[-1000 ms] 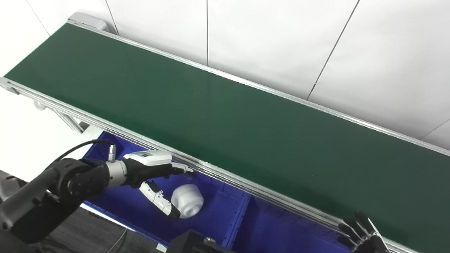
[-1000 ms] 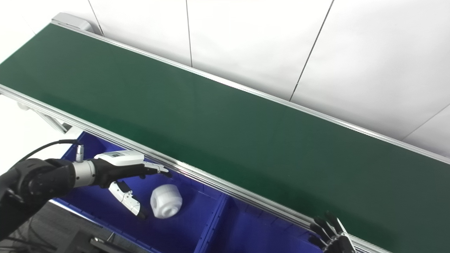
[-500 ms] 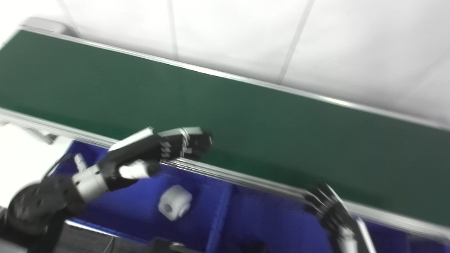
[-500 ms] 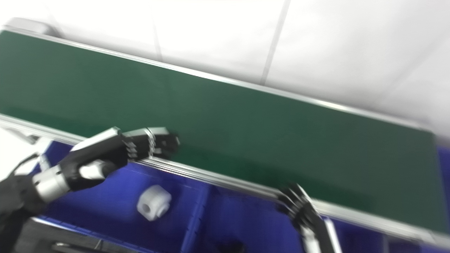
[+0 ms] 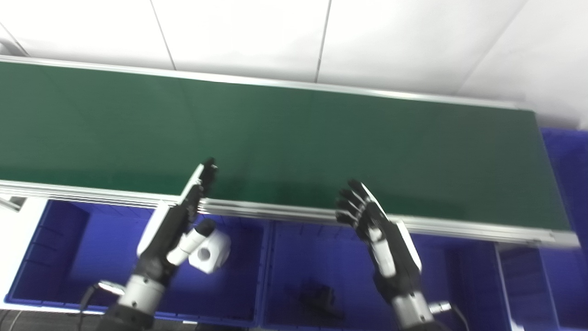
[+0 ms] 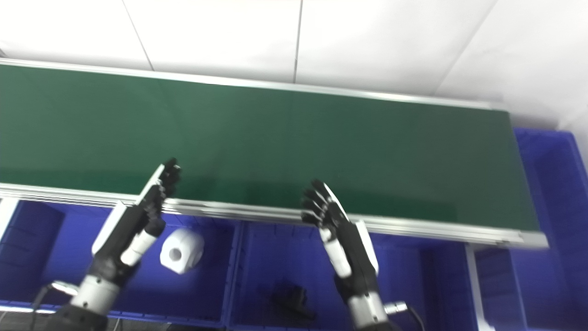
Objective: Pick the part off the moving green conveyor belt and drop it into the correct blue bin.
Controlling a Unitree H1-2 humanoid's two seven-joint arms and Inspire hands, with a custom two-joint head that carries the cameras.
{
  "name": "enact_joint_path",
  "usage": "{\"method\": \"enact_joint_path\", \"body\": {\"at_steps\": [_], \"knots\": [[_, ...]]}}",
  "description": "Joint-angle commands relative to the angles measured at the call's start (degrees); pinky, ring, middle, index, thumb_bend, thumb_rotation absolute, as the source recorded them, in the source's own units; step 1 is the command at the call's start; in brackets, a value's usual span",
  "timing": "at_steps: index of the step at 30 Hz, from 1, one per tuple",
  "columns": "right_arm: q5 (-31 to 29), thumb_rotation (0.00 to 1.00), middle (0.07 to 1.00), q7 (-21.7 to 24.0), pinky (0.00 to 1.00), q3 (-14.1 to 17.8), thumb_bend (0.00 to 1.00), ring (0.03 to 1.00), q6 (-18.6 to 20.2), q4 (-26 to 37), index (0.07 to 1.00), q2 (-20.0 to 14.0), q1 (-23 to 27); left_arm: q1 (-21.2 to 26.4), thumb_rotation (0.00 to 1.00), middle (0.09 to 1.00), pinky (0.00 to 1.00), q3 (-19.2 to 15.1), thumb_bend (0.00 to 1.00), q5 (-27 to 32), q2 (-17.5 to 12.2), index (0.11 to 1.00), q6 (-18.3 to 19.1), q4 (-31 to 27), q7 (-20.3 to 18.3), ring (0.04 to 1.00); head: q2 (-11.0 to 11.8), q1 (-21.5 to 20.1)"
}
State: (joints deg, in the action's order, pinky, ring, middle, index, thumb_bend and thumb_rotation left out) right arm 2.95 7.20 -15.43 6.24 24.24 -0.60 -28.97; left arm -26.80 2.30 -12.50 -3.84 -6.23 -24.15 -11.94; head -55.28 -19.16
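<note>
belt (image 5: 294, 138): green, spans the frame from 9 to 3 o'clock; silver rail along its near edge; surface carries nothing visible.
wall (image 5: 239, 37): white panels with seams, at 12 o'clock behind the belt.
left bin (image 5: 69, 257): blue, at 7 o'clock below the rail; holds the part.
middle bin (image 5: 321, 248): blue, at 6 o'clock, just beside the left bin across a shared wall; a dark item (image 5: 317, 294) lies on its floor, too blurred to identify.
right bin (image 5: 565, 184): blue, at 3 o'clock past the belt's end, only partly in view.
left robot hand (image 5: 177, 223): at 7 o'clock, raised above the left bin, fingers extended and apart, tips over the rail; holds nothing.
right robot hand (image 5: 374, 220): at 5 o'clock, raised above the middle bin, fingers spread wide, tips over the rail; holds nothing.
part (image 5: 210, 251): white, rounded, with a hole facing the camera; rests in the left bin near its right wall, just beside the left thumb; contact cannot be told.
</note>
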Motion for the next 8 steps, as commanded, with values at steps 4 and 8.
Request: {"method": "enact_joint_path", "body": {"at_steps": [4, 8], "knots": [[-0.7, 0.94, 0.912, -0.5, 0.81, 0.2, 0.92, 0.884, -1.3, 2.4, 0.933, 0.0, -0.6, 0.0, 0.97, 1.0, 1.0, 2.2, 0.76, -4.2, 0.7, 1.0, -5.9, -2.2, 3.5, 1.0, 0.3, 0.9], [-0.9, 0.94, 0.911, -0.3, 0.81, 0.6, 0.94, 0.881, -1.5, 2.8, 0.942, -0.8, -1.2, -3.6, 0.94, 1.0, 1.0, 3.5, 0.79, -3.9, 0.9, 1.0, -4.2, -8.7, 3.4, 1.0, 0.3, 1.9]]}}
